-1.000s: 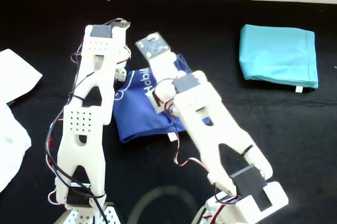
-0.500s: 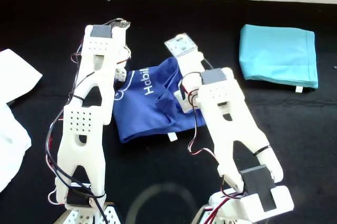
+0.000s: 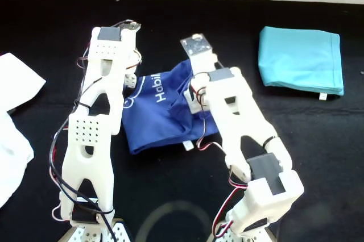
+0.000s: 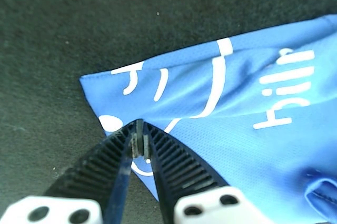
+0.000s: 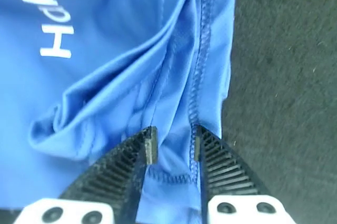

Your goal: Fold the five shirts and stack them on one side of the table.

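I've got the blue shirt (image 3: 162,114) lying mid-worktop (image 3: 318,162) between my two arms, part folded and rumpled, white lettering facing up.

L gripper (image 4: 138,140) sits at the shirt's edge near a corner, on the side towards the white cloth. Its fingers (image 4: 179,169) are pressed together at the tips w/ a thin bit of blue fabric caught between them. In the high view the L arm (image 3: 91,134) runs straight out from its base, w/ the shirt's edge just beside its far end.

R gripper (image 5: 174,142) is over the opposite side of the shirt, close to the stitched hem. Its fingers (image 5: 129,166) stand apart, one each side of a raised fold of blue fabric. The seam runs just inside one tip, and bare worktop shows just past the hem. I can't tell if the tips actually touch the cloth. In the high view the R arm (image 3: 239,122) angles in over the shirt and hides part of it.

The turquoise shirt (image 3: 300,60) is folded into a neat rectangle at the far R of the worktop, well apart from the blue one. The white cloth (image 3: 14,140) lies unfolded at the L edge, partly out of the high view.
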Motion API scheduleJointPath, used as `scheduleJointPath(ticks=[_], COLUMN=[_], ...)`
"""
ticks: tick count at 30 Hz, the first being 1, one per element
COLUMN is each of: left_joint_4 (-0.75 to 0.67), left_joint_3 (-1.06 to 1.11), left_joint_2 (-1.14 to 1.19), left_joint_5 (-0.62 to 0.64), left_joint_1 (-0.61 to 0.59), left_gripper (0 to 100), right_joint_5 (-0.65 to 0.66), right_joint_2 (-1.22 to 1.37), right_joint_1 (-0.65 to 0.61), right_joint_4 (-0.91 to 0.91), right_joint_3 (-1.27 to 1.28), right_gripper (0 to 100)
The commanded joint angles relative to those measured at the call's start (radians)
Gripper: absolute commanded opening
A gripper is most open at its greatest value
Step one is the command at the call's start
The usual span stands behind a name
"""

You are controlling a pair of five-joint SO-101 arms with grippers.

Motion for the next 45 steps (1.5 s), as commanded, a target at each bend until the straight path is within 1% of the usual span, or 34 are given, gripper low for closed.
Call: scheduleJointPath(ticks=[1,9,12,18,21,22,25,27,34,36,41,45], left_joint_4=[0.000,-0.003,-0.003,0.003,0.003,0.003,-0.002,-0.002,-0.002,-0.002,-0.003,0.000], left_joint_3=[-0.036,-0.036,-0.036,-0.036,-0.036,-0.036,-0.036,-0.036,-0.036,-0.036,-0.036,-0.036], left_joint_2=[-0.015,-0.015,-0.015,-0.019,-0.018,-0.016,-0.016,-0.018,-0.018,-0.018,-0.016,-0.019], left_joint_5=[0.002,0.002,0.002,0.002,0.002,0.002,0.002,0.002,0.002,0.002,0.002,0.000], left_joint_1=[-0.005,-0.005,-0.005,-0.005,-0.005,-0.005,-0.005,-0.005,-0.005,-0.005,-0.005,-0.008], left_gripper=[1,1,1,1,1,1,1,1,1,1,1,1], right_joint_5=[-0.009,-0.003,-0.003,-0.008,-0.009,-0.009,-0.014,-0.044,-0.058,-0.058,-0.052,-0.055], right_joint_2=[-0.002,0.007,0.028,0.028,0.028,0.028,0.030,0.030,0.036,0.039,0.090,0.137], right_joint_1=[-0.028,-0.064,-0.048,0.021,0.031,0.031,0.028,0.028,0.015,-0.007,-0.047,-0.045], right_joint_4=[0.025,0.024,0.028,0.031,0.082,0.104,0.154,0.173,0.173,0.170,0.131,0.124], right_joint_3=[-0.071,-0.070,-0.076,-0.097,-0.143,-0.165,-0.214,-0.236,-0.245,-0.237,-0.229,-0.234], right_gripper=[12.1,12.0,12.0,12.2,12.5,12.8,18.0,20.5,20.6,19.4,6.4,6.0])
